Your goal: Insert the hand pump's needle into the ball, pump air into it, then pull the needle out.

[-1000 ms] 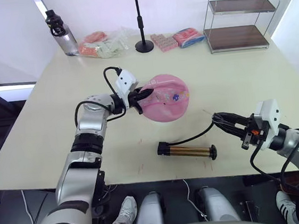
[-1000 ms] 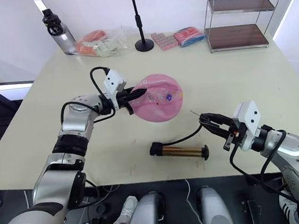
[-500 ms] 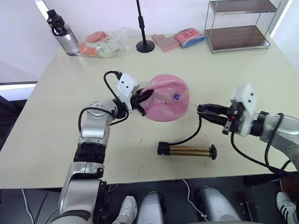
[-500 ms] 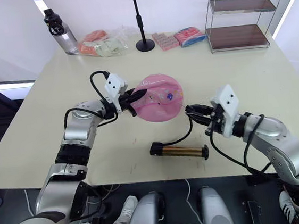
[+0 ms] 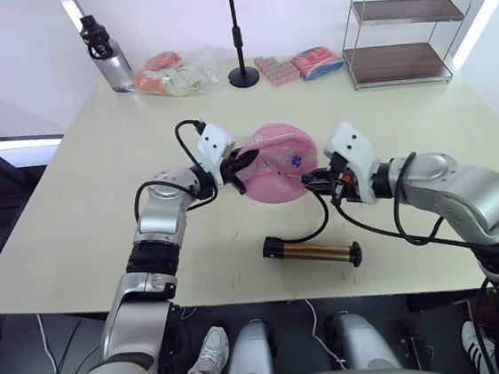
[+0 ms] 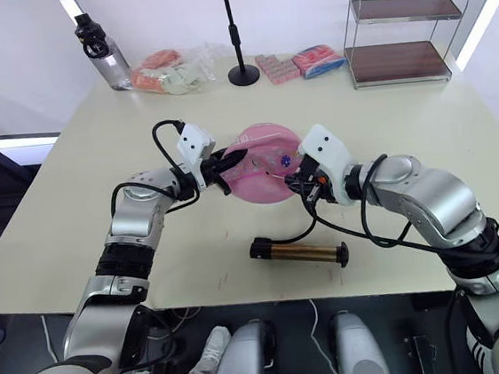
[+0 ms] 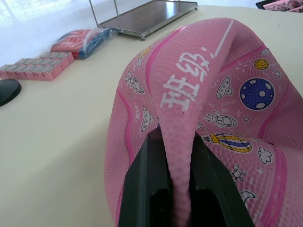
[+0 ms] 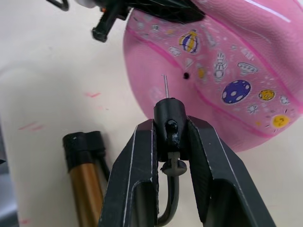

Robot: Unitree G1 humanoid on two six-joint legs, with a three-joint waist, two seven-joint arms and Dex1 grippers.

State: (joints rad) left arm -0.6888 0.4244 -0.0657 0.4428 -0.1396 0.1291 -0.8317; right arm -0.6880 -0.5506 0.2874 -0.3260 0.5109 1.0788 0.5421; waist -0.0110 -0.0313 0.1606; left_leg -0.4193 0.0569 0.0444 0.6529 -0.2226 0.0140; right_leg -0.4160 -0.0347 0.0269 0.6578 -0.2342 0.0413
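The pink ball (image 5: 275,162) sits slack near the table's middle. My left gripper (image 5: 236,165) is shut on a raised fold of its left side, seen pinched between the black fingers (image 7: 142,189). At the ball's right side my right gripper (image 5: 314,180) is shut on the black fitting (image 8: 169,118) of the needle (image 8: 165,85). The pin's tip stands a short way from the ball's small dark valve hole (image 8: 186,75), apart from it. The thin hose (image 5: 320,224) curves back to the bronze hand pump (image 5: 313,252), which lies flat near the front edge.
Along the back edge stand a grey bottle (image 5: 104,55), bagged snacks (image 5: 171,73), a black stand (image 5: 236,27), pink packets (image 5: 295,64) and a two-tier wire shelf (image 5: 398,33).
My right gripper has carried the needle fitting leftward from the table's right front up to the ball, dragging the hose along. The left gripper keeps its hold; the pump has stayed put.
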